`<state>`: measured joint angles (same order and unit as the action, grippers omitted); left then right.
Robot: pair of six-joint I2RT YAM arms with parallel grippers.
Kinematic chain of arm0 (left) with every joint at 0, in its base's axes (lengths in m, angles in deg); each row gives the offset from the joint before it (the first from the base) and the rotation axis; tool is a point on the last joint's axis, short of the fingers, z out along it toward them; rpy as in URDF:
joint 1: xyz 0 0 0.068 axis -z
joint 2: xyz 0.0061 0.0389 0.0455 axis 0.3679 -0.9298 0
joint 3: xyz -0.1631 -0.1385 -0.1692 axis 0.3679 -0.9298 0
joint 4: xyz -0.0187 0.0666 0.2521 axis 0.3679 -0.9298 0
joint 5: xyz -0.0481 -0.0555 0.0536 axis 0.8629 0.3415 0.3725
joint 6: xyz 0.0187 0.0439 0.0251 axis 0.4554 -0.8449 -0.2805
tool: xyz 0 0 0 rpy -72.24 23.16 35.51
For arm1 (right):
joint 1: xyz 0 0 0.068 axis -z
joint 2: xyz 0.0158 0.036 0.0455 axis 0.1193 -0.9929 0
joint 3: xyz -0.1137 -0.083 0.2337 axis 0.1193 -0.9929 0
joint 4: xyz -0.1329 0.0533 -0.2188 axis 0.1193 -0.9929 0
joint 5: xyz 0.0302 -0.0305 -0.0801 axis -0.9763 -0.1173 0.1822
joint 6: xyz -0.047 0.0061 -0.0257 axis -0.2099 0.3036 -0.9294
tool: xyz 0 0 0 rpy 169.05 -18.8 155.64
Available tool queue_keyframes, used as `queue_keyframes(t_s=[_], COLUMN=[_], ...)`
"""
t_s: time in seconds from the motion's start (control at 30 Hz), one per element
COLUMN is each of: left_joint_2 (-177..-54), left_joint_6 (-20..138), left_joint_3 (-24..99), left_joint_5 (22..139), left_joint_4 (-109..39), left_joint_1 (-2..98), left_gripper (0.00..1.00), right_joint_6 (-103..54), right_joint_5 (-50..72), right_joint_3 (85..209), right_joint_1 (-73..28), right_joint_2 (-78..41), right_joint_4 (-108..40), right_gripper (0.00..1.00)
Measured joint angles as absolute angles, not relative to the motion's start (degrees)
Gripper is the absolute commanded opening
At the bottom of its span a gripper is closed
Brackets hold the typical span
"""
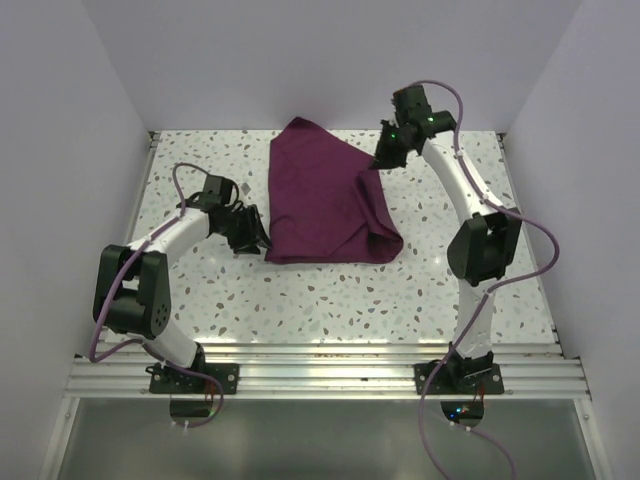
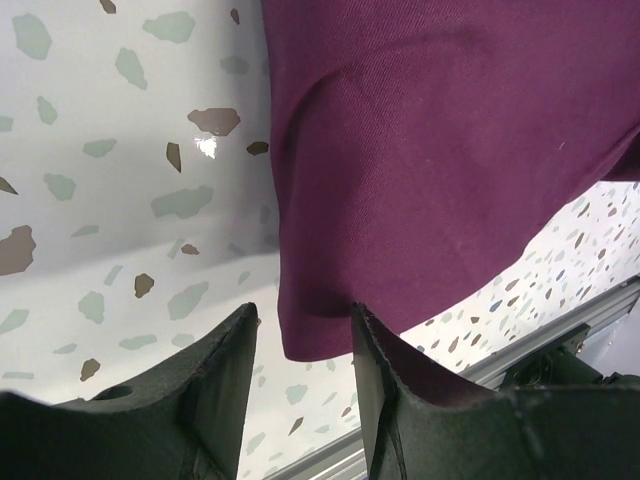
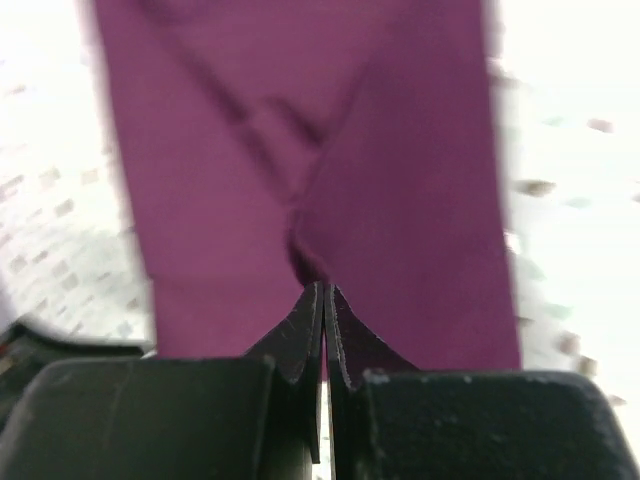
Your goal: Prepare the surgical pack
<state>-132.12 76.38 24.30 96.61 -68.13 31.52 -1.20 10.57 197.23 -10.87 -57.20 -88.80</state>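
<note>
The surgical pack shows as a deep-maroon cloth (image 1: 320, 200) lying folded on the speckled table (image 1: 330, 300). Its right part is pulled up into a peak. My right gripper (image 1: 379, 164) is shut on the cloth at that raised edge. In the right wrist view the right gripper (image 3: 326, 288) has its jaws pressed together on a pinch of the cloth (image 3: 400, 180). My left gripper (image 1: 254, 238) sits low at the cloth's near-left corner. In the left wrist view the left gripper (image 2: 305, 322) is open, and the corner of the cloth (image 2: 320, 335) lies just beyond the gap between its fingers, apart from both.
An aluminium rail (image 1: 320, 365) runs along the table's near edge and also shows in the left wrist view as the rail (image 2: 560, 335). White walls close in the left, right and back sides.
</note>
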Motion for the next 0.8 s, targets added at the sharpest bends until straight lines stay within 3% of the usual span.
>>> queue_keyframes(t_s=[0.13,0.27,0.33,0.4,0.67,0.73,0.8], left_joint_2=[-132.1,-132.1,-132.1,-132.1,-132.1,-132.1,-132.1], left_joint_6=[76.4,76.4,76.4,76.3,76.3,76.1,76.1], left_joint_3=[24.3,24.4,24.7,25.2,25.6,25.6,25.6], left_joint_5=[96.6,96.6,96.6,96.6,96.6,96.6,96.7], left_joint_4=[-68.2,-68.3,-68.6,-68.7,-69.1,-69.2,-69.2], left_joint_1=[31.6,31.7,31.7,31.8,31.8,31.8,31.8], left_gripper=[0.47,0.47,0.47,0.47,0.47,0.47,0.47], right_joint_6=[-1.9,-4.6,-6.3,-8.3,-11.8,-12.0,-12.1], right_joint_5=[15.1,22.7,27.9,32.4,30.5,28.3,26.9], right_joint_3=[186.7,184.8,187.2,189.9,195.4,195.3,195.6], right_joint_1=[-2.4,6.2,9.9,12.2,8.5,4.3,-0.7], right_joint_2=[-56.6,-57.0,-58.3,-60.2,-64.5,-64.5,-64.6], right_joint_4=[-87.5,-88.0,-89.0,-89.6,-92.5,-92.0,-91.8], right_gripper=[0.0,0.01,0.25,0.38,0.72,0.71,0.59])
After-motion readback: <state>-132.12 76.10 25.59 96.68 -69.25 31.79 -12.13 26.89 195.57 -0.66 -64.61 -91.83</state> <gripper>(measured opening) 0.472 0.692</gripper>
